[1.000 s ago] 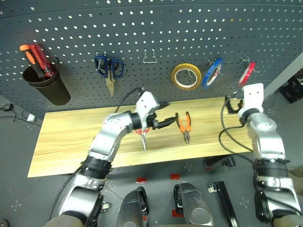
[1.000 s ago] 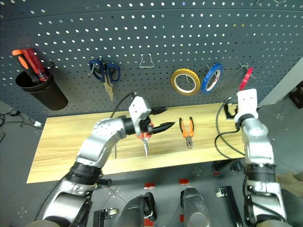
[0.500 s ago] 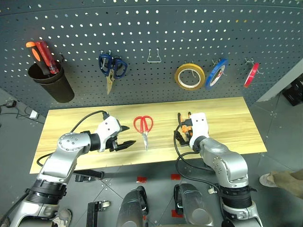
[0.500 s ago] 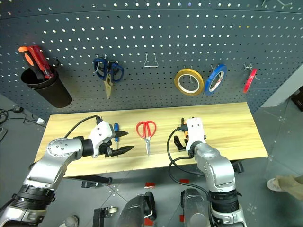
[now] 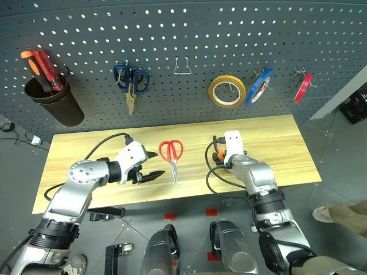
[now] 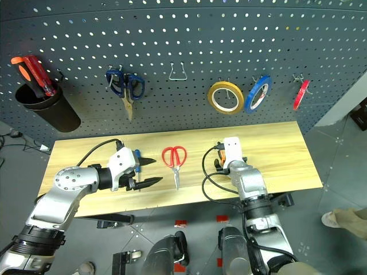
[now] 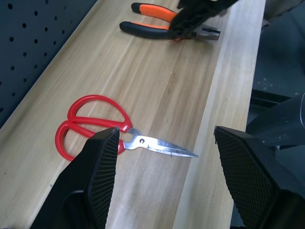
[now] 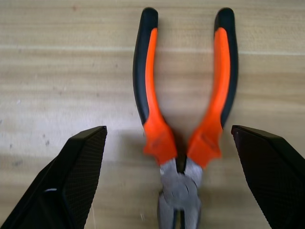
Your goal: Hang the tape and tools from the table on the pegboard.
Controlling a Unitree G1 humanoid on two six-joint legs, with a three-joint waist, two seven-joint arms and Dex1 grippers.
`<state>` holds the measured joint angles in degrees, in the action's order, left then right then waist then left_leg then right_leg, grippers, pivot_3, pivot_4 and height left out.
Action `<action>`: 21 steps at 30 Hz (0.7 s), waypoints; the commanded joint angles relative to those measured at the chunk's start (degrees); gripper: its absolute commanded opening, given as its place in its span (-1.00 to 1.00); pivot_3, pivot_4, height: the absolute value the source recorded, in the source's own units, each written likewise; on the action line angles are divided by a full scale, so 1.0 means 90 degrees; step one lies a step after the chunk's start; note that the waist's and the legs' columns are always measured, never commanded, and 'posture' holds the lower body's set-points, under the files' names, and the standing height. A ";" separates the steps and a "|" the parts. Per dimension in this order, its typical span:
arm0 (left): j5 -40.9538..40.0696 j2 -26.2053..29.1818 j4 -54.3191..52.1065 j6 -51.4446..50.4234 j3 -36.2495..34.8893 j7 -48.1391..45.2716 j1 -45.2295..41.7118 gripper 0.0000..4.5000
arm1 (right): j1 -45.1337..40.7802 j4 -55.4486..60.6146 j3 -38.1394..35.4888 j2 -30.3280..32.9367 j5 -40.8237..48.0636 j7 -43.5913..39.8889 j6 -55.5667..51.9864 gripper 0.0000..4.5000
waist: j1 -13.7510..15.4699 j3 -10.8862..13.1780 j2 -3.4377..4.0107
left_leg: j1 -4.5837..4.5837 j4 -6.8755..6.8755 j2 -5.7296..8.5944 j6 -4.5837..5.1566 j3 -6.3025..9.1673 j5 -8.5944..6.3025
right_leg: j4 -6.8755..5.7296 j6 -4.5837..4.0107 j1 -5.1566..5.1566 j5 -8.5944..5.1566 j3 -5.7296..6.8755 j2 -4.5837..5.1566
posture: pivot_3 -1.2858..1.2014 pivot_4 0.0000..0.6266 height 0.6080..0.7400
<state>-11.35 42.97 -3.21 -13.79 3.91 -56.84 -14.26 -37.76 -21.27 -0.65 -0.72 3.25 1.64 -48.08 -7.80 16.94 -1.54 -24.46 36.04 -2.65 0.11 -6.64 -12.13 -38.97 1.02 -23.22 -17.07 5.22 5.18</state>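
Note:
The red tape (image 5: pixel 303 87) hangs on a hook at the right end of the pegboard (image 5: pixel 229 34). Red-handled scissors (image 5: pixel 171 153) lie mid-table, blades toward the front edge. My left gripper (image 5: pixel 155 165) hovers just left of them, open and empty, with the scissors (image 7: pixel 95 119) ahead of its fingers. A small blue-handled screwdriver (image 6: pixel 136 157) lies beside that wrist. The orange-and-black pliers (image 8: pixel 183 119) lie flat on the table (image 5: pixel 275 143). My right gripper (image 8: pixel 167 131) is low over them, open, one finger on each side and apart from the handles.
On the pegboard hang a blue-handled pair of tools (image 5: pixel 132 80), an empty wire hook (image 5: pixel 182 67), a yellow roll (image 5: pixel 226 91) and a blue roll (image 5: pixel 258 87). A dark cup (image 5: pixel 49 100) at the left holds red and orange screwdrivers. Cables trail from both wrists.
My right arm has swung down from the red tape's hook to the pliers and settled lower over them. My left arm has drawn back to the left, off the scissors.

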 commanded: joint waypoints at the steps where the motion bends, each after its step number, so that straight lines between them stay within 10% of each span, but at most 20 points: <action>1: -0.0075 -0.0005 -0.0325 -0.0057 -0.0093 0.0035 0.0059 0.50 | -0.0223 -0.0527 -0.0046 0.0041 -0.0050 -0.0015 0.0333 0.98 | 0.0012 0.0009 0.0000 | 0.0000 0.0000 0.0000 0.0000 0.0001 0.0000 | 0.0000 0.0000 0.0000 0.0000 0.0001 0.0000 | -0.11 0.08 1.00; 6: -0.0068 -0.0064 -0.0390 -0.0095 -0.0089 0.0087 0.0125 0.50 | -0.0441 -0.1099 0.0065 0.0110 -0.0097 -0.0168 0.0444 0.91 | 0.0010 0.0011 0.0001 | 0.0000 0.0000 -0.0001 0.0000 0.0000 0.0000 | -0.0001 0.0000 0.0000 0.0000 0.0000 0.0000 | -0.11 0.10 1.00; 13: -0.0079 -0.0233 -0.0384 -0.0065 -0.0110 0.0246 0.0153 0.50 | -0.0554 -0.1362 0.0070 0.0149 -0.0176 -0.0189 0.0565 0.06 | -0.0001 0.0011 0.0000 | 0.0002 0.0003 -0.0004 0.0000 0.0000 0.0000 | -0.0003 0.0000 0.0002 0.0000 -0.0001 -0.0001 | -0.12 0.08 1.00; 21: -0.0070 -0.0301 -0.0394 -0.0016 -0.0136 0.0353 0.0198 0.50 | -0.0464 -0.1093 0.0101 0.0154 -0.0192 -0.0318 0.0498 0.05 | -0.0002 0.0011 0.0001 | 0.0002 0.0003 -0.0005 0.0000 0.0000 0.0000 | -0.0004 0.0000 0.0002 0.0001 -0.0001 -0.0002 | -0.12 0.07 1.00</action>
<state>-11.36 40.33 -4.28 -14.60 3.97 -54.05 -12.99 -43.21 -32.06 -0.39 1.15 1.26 -0.07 -43.07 -7.81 17.04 -1.53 -24.44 36.06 -2.70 0.11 -6.64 -12.13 -39.01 1.02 -23.20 -17.06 5.22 5.16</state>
